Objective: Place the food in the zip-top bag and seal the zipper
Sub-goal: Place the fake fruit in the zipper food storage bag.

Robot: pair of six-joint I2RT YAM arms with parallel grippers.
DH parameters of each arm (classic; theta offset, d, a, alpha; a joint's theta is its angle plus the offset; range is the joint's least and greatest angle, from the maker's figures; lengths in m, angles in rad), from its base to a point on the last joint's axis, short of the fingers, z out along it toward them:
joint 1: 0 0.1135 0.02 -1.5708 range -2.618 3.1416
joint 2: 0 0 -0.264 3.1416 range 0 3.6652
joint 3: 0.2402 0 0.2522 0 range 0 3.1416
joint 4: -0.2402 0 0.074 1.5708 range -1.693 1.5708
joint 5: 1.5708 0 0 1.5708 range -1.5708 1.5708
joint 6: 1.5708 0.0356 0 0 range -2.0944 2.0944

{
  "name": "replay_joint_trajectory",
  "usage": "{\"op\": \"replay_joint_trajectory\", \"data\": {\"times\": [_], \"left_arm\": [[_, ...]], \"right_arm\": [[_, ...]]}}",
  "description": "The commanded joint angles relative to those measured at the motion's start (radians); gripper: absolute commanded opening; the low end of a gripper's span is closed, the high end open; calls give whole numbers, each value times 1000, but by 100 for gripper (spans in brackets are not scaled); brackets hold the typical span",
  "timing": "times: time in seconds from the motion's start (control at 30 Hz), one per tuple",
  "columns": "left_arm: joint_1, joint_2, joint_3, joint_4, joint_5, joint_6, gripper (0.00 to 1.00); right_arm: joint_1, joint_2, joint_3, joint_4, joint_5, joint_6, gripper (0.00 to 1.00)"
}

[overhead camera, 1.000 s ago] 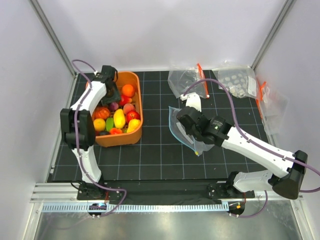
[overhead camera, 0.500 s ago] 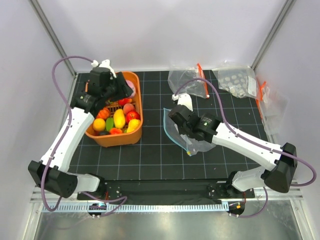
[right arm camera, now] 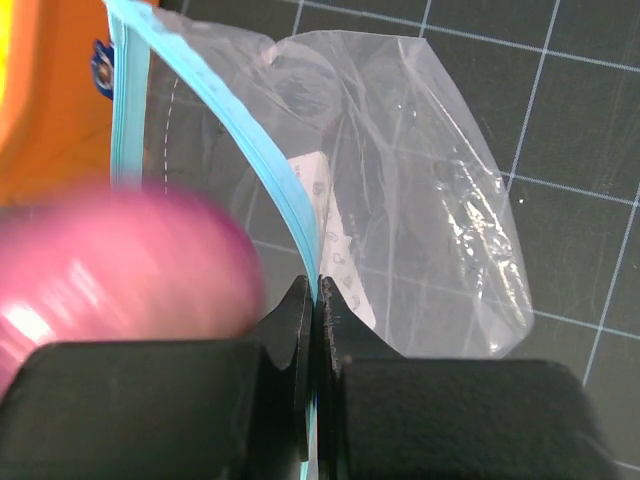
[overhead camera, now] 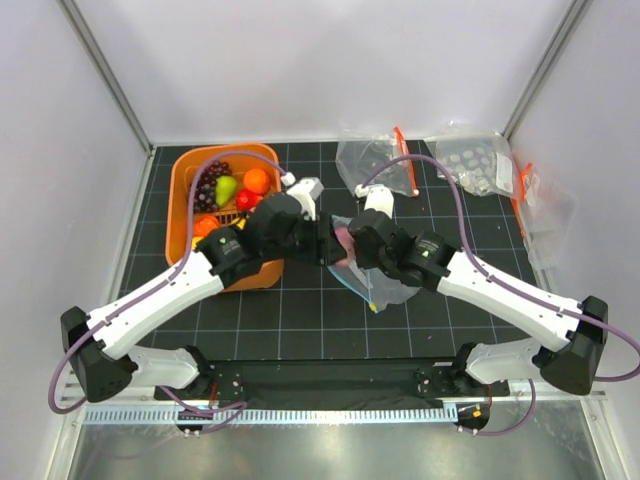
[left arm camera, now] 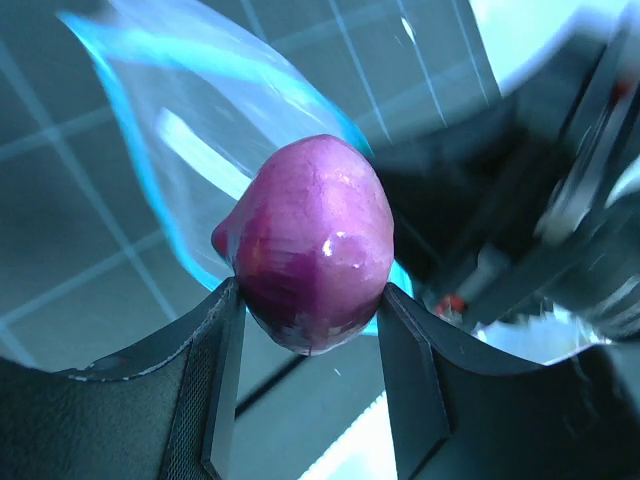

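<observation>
My left gripper [overhead camera: 335, 245] is shut on a glossy pink-purple toy fruit [left arm camera: 310, 240], held right at the mouth of the clear zip-top bag [overhead camera: 388, 285]. The fruit also shows blurred at the left of the right wrist view [right arm camera: 120, 270]. My right gripper [right arm camera: 318, 290] is shut on the light-blue zipper strip [right arm camera: 270, 160] and holds the mouth edge up; the bag's body [right arm camera: 420, 200] trails onto the mat. In the top view the right gripper [overhead camera: 362, 250] faces the left one closely. More toy food lies in the orange basket [overhead camera: 180, 165]: a green pear [overhead camera: 226, 188], an orange [overhead camera: 257, 180], dark grapes [overhead camera: 207, 192].
Clear bags with orange-red strips lie at the back: one [overhead camera: 372, 162] behind the grippers, one [overhead camera: 478, 163] at the back right, another [overhead camera: 545, 205] by the right wall. My left arm crosses over the basket's near end. Black gridded mat [overhead camera: 300, 320] in front.
My left arm has lifted out of the basket and swung right to the bag's mouth with the pink-purple fruit. My right gripper has kept its hold on the zipper strip and shifted slightly.
</observation>
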Motion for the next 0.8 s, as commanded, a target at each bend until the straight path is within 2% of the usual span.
{"op": "replay_joint_trajectory", "data": {"times": [0.0,0.2,0.3,0.33,0.37,0.4,0.6,0.7,0.77], "left_arm": [[-66,-28,-30,91,-36,-43,38],[-77,3,-83,116,-70,-61,40],[-78,17,-76,111,-87,-53,53],[-78,29,-65,113,-89,-49,69],[-78,35,-56,101,-90,-40,78],[-80,40,-44,82,-87,-35,99],[-75,29,73,-71,-160,26,100],[-33,15,142,-152,-219,57,100],[52,-3,161,-185,-196,69,100]], "right_arm": [[3,-63,-2,41,15,39,1],[4,-108,-17,46,26,61,1],[1,-112,-20,50,20,67,1],[3,-115,-22,55,15,70,1],[3,-117,-22,58,12,74,1],[3,-118,-22,58,14,77,1],[3,-120,-22,20,61,90,1],[3,-120,-33,1,75,97,1],[1,-128,-48,4,75,96,1]]}}
